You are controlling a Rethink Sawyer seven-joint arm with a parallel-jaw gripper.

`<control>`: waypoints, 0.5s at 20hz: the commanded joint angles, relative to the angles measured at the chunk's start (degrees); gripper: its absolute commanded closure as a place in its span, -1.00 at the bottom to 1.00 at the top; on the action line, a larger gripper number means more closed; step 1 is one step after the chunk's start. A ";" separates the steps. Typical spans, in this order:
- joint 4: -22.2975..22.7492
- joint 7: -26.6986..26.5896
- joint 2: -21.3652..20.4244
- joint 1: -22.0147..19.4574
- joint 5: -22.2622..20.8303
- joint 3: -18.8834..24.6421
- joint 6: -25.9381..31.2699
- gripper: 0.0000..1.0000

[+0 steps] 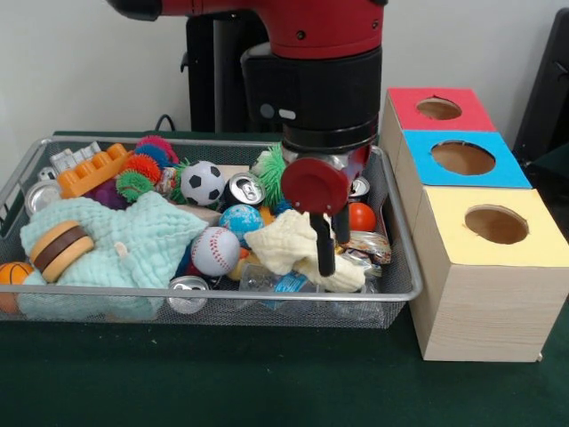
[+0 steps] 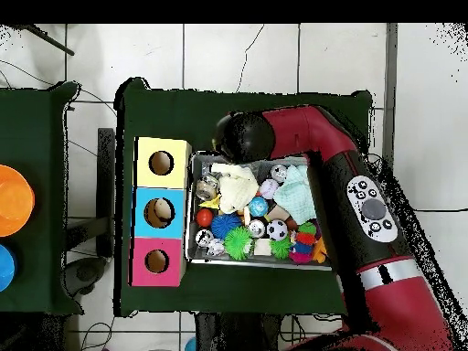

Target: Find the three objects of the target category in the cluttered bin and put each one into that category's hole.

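The silver wire-mesh bin [image 1: 267, 298] is full of clutter. It also shows in the overhead view [image 2: 191, 210]. My gripper [image 1: 333, 258] hangs above the bin's right part, over a cream knitted cloth [image 1: 280, 245]. It holds nothing. In the bin lie a soccer ball [image 1: 203, 182], a baseball [image 1: 215, 250], a blue ball [image 1: 241, 219], an orange-red ball [image 1: 361, 216], a small basketball [image 1: 11, 276], drink cans [image 1: 246, 188], a mint cloth [image 1: 133, 245], a toy burger [image 1: 59, 250] and an orange block [image 1: 93, 171].
Three wood-grain boxes with round holes stand right of the bin: red top [image 1: 404, 102], blue top [image 1: 427, 169], yellow top [image 1: 453, 200]. In the overhead view they are left of the bin, with the yellow one [image 2: 175, 151] at the top. The arm [image 2: 311, 137] covers the bin's upper edge.
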 commanded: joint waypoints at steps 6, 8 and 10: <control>-17.99 -2.05 10.15 3.74 -0.56 -4.14 10.72 -1.00; -20.83 -3.01 11.38 4.26 -0.81 -3.99 11.84 -1.00; -22.96 -3.75 12.57 4.64 -0.89 -3.74 12.80 -1.00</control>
